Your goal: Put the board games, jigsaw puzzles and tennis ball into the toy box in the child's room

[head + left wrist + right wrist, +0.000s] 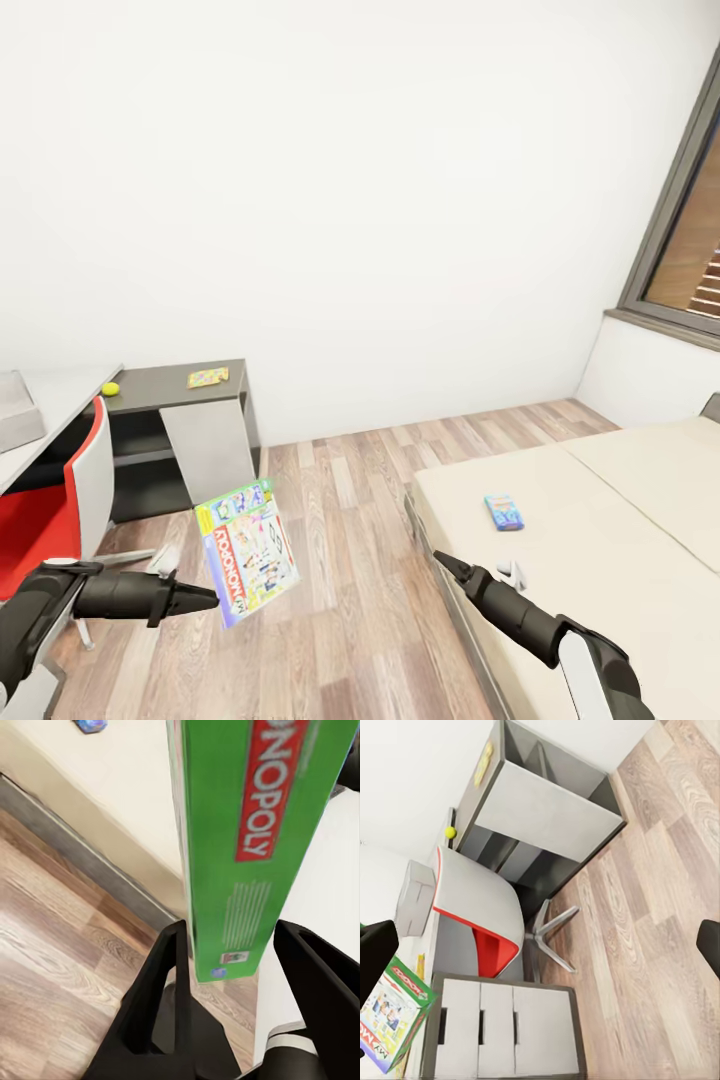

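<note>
Toy box cut off at frame edge

Seemingly a child's bedroom: beige bed, desk with red chair, wood-plank floor.

Left pincer gripping Monopoly box — small blue game on bed, right pincer spread.
</note>
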Controlling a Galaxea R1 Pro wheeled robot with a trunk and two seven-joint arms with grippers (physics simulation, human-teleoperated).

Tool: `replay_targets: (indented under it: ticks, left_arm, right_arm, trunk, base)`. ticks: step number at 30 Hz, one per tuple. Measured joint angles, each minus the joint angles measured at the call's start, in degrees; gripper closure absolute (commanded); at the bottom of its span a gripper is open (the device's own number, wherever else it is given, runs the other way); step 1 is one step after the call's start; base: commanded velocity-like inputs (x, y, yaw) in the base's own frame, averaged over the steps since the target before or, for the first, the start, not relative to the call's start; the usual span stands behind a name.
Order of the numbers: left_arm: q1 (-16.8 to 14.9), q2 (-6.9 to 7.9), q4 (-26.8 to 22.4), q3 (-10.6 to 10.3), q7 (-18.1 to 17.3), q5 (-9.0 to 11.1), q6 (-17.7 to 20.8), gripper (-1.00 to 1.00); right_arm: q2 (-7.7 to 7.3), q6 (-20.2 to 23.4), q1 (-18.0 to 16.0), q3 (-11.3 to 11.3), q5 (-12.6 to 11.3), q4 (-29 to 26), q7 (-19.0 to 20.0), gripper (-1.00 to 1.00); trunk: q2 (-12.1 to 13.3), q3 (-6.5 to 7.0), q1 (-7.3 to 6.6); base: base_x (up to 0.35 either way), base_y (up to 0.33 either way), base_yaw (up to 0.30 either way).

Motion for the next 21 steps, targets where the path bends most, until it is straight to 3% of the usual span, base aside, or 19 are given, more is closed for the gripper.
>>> replay_targets:
  ticks: [21]
  left_arm:
    - [0.02, -0.17, -0.02, 0.33, -0.01, 0.22, 0.07, 1.00]
  right_arm:
    - [0.13, 0.00, 0.00, 0.00, 0.00, 0.04, -0.01, -1.00]
  trunk:
    - [0.00, 0.00, 0.00]
  base:
    - [0.000, 0.000, 0.241]
